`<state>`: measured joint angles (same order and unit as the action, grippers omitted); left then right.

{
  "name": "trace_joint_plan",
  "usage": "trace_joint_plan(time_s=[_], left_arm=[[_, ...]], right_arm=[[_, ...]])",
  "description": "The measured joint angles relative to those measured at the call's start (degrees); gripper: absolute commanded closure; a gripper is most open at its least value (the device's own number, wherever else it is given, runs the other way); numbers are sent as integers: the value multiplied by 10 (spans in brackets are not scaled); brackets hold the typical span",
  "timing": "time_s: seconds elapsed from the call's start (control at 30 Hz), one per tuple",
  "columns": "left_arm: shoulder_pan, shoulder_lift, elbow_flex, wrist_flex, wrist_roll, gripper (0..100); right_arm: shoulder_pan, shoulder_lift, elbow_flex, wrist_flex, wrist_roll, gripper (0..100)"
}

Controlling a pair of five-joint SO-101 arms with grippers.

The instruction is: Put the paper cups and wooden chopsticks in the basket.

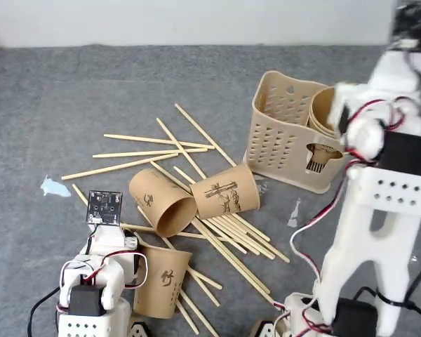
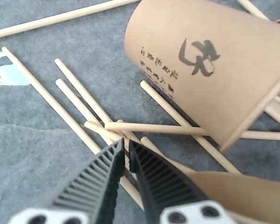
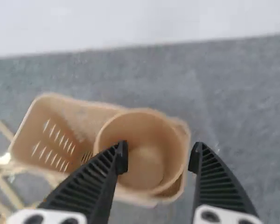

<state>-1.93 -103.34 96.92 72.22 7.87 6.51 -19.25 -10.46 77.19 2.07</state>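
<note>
right gripper (image 3: 159, 151) hangs wide open over cup (image 3: 142, 128) in basket (image 3: 51, 135); left gripper (image 2: 125, 150) fully closed, pinching nothing.

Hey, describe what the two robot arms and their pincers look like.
Both arms are white plastic with black motor blocks and loose red, black and white wires. The left arm carries a small dark circuit board; the right arm has a row of round holes. The left pincer and right pincer have black ridged fingers tapering to points, on white bases.
</note>
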Motion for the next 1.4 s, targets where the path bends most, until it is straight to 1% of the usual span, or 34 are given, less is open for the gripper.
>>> trace_joint_plan(time_s=[0.27,0.43,0.67,0.73,0.83,1.1,1.2,1.4], left_arm=[[1,0,0,0,0,986],[1,0,0,0,0,986],[0,0,0,0,0,986],[1,0,0,0,0,986],[0,0,0,0,0,986],[1,0,0,0,0,986],[1,0,0,0,0,986],[1,0,0,0,0,986]], right_arm=[[-116,-14,0,217,0,768],[-197,-30,31,231,1,768],[-306,-72,159,231,1,768],[-335,-85,197,223,1,768],[-367,-105,260,168,2,768],[-429,-150,426,-25,75,768],[-445,-150,464,-74,92,768],[-482,-150,504,-138,117,768]])
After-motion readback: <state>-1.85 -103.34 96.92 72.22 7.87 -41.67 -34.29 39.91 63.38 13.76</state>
